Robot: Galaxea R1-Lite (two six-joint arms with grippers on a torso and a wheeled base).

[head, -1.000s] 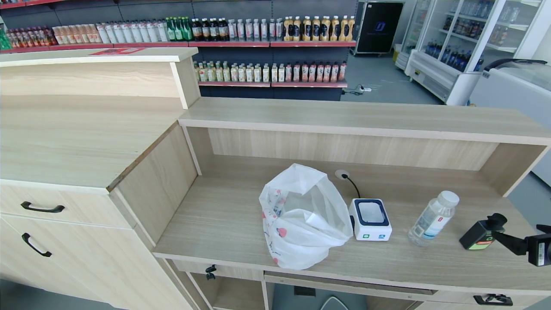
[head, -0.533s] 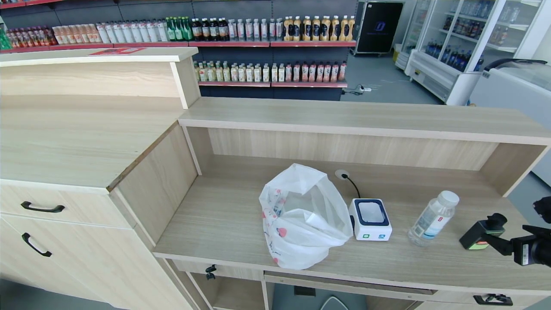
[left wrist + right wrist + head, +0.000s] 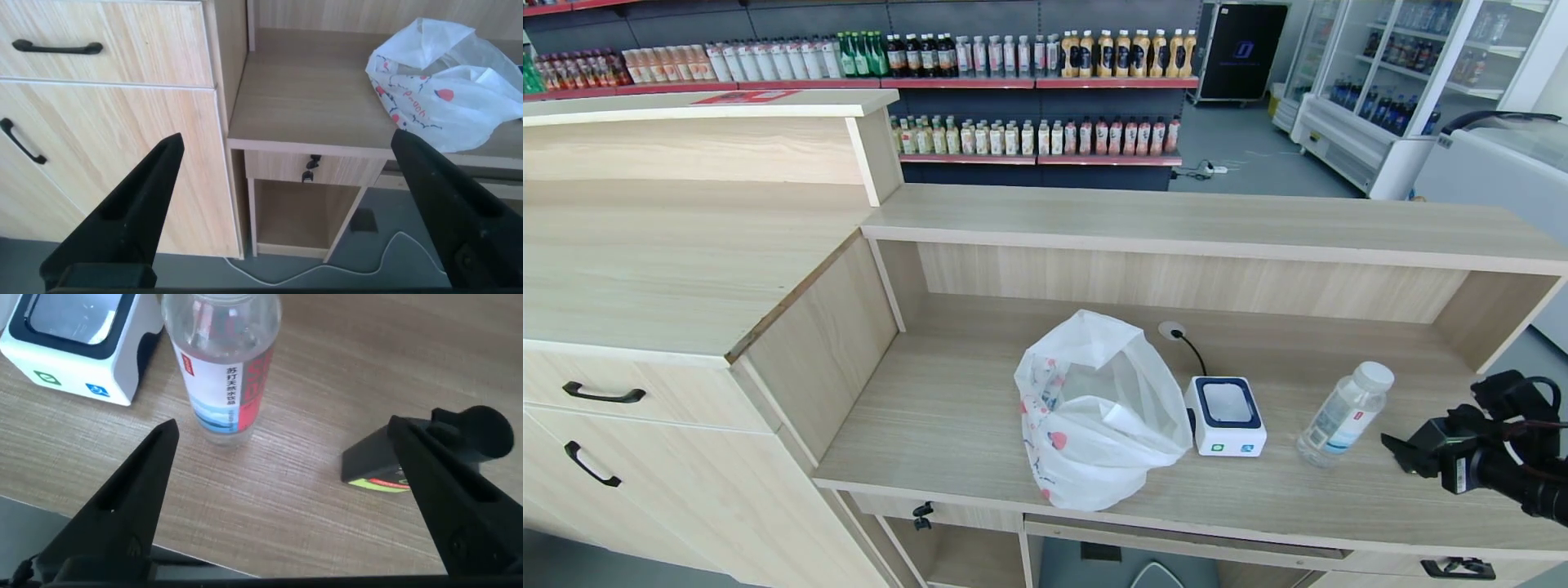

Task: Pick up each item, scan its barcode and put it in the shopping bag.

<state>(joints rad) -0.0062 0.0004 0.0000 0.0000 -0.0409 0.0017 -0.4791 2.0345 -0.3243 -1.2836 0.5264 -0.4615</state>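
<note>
— What is your right gripper [image 3: 282,429] doing?
— Its fingers are spread wide and hold nothing. It hangs low over the counter [image 3: 278,498] at the right end.
— And the goods?
— The clear bottle [image 3: 222,367] stands upright just ahead of my fingertips, untouched. A small black item with a green label [image 3: 384,464] lies on the wood beside one finger; I cannot tell whether they touch.
— The scanner?
— The scanner [image 3: 1225,415] sits between the bottle and the bag [image 3: 1094,408], window up, its cable running to the back of the counter. The white bag stands open, just beside it.
— Your left gripper [image 3: 288,137]?
— Also gaping and holding nothing, down in front of the counter near the drawers [image 3: 98,57], well apart from the bag.
</note>
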